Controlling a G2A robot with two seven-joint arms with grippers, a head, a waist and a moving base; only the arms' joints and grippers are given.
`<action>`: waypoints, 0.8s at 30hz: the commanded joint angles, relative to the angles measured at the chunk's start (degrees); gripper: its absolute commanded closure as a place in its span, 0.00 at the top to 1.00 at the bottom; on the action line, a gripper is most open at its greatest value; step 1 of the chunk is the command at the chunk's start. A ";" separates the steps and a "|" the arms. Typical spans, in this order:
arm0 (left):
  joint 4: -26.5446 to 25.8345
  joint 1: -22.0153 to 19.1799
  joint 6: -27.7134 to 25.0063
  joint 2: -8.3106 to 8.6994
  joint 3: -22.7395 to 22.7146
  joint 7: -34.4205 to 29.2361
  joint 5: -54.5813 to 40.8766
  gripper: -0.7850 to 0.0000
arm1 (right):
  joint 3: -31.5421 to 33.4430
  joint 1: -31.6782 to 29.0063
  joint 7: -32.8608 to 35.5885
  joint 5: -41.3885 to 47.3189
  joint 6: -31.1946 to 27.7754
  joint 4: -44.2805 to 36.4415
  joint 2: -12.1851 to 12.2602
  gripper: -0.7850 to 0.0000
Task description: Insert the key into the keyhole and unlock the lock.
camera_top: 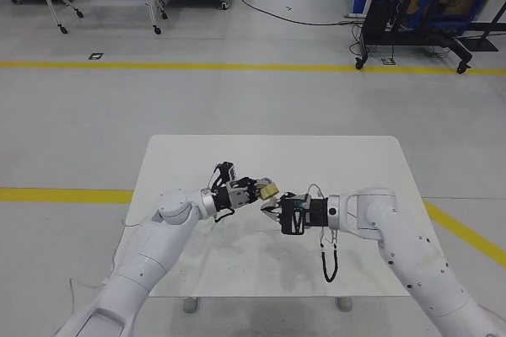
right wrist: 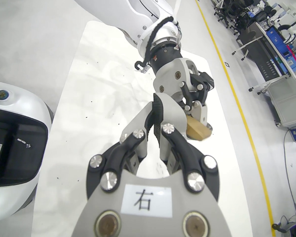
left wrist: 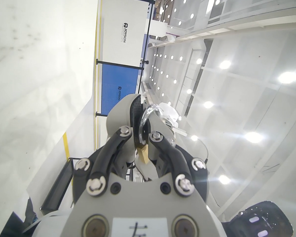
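A small white label with one printed character sits on the body behind the right jaws, and a similar label sits behind the left jaws. Further back in the hall stand blue and white panels with some small print on them.

The brass lock is over the middle part of the table. The left jaws are closed on it. In the left wrist view its shackle stands up between the two fingers, and the brass body is lower down between them.

The right jaws are pressed together, with their tips just beside the lock. I cannot tell if they touch it, or if the key is between them.
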 commanded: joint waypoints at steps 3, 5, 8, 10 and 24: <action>-0.30 0.33 -1.80 0.02 -0.82 2.40 0.30 0.00 | 2.29 -1.90 0.91 -5.83 3.50 -4.66 0.65 0.18; -0.65 0.44 -2.91 0.06 -0.95 3.54 1.40 0.00 | 2.95 -3.35 3.51 -9.46 6.73 -7.11 0.87 0.31; -1.47 1.07 -4.14 0.08 -1.16 5.55 2.52 0.00 | 2.98 -5.99 5.71 -12.92 12.01 -9.94 0.93 0.36; -1.71 1.36 -3.97 0.07 -1.37 6.04 2.27 0.00 | 2.03 -6.65 8.79 -15.39 14.00 -10.89 0.84 0.35; -2.16 1.98 -2.90 -0.07 -2.01 6.92 1.97 0.00 | -4.56 -7.66 15.47 -24.82 24.50 -12.99 -0.51 0.36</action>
